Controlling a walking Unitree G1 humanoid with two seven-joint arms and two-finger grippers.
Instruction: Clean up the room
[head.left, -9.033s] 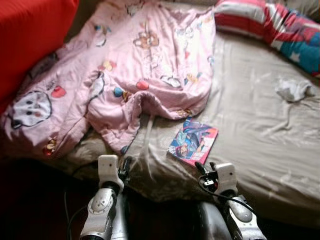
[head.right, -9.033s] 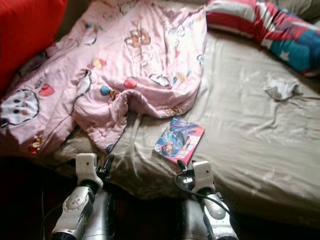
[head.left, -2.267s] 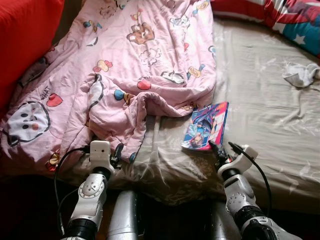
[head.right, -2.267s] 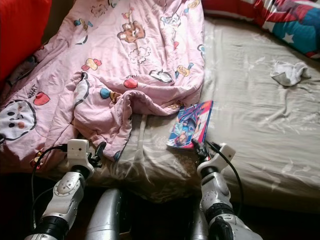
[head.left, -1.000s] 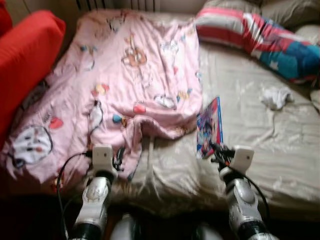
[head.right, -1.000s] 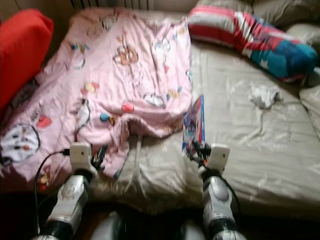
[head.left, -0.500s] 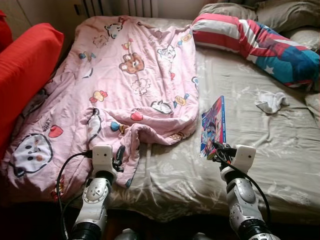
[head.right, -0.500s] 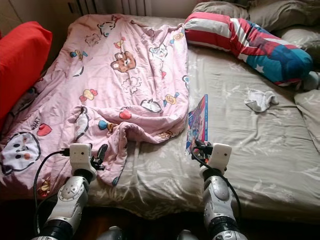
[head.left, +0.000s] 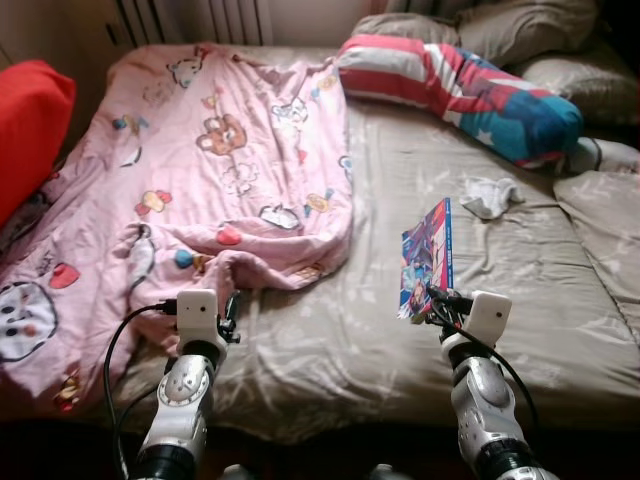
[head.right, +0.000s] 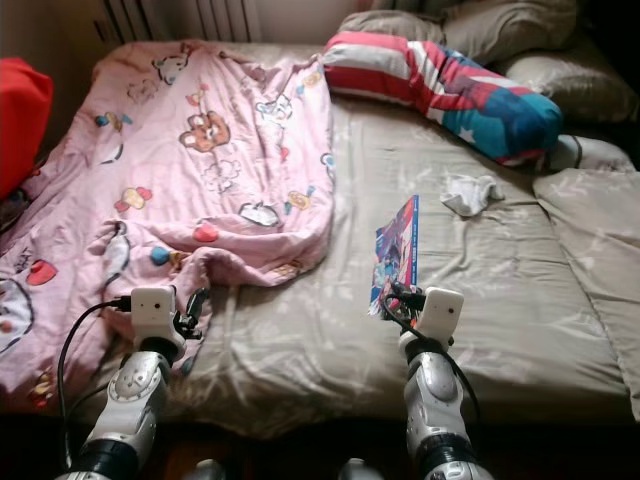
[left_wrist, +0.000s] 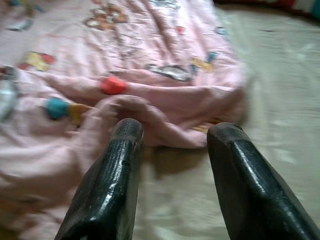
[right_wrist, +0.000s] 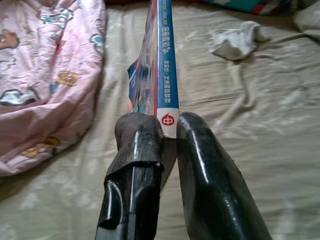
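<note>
My right gripper (head.left: 437, 299) is shut on a colourful comic book (head.left: 427, 254), which it holds upright on edge above the beige bed sheet (head.left: 500, 290). In the right wrist view the book's spine (right_wrist: 162, 60) is pinched between both black fingers (right_wrist: 137, 150). My left gripper (head.left: 231, 310) is open and holds nothing; it hovers at the near edge of a crumpled pink cartoon blanket (head.left: 200, 170). The left wrist view shows its two fingers (left_wrist: 117, 170) apart over the blanket's fold (left_wrist: 130, 95). A small white sock (head.left: 490, 195) lies on the sheet beyond the book.
A striped red, white and blue pillow (head.left: 450, 85) lies across the head of the bed, with grey pillows (head.left: 500, 30) behind it. A red cushion (head.left: 30, 125) sits at the far left. A radiator (head.left: 215, 18) stands behind the bed.
The camera has risen and swung right, so more of the bed and its pillows shows. The right gripper still holds the book upright; the left stays open by the blanket.
</note>
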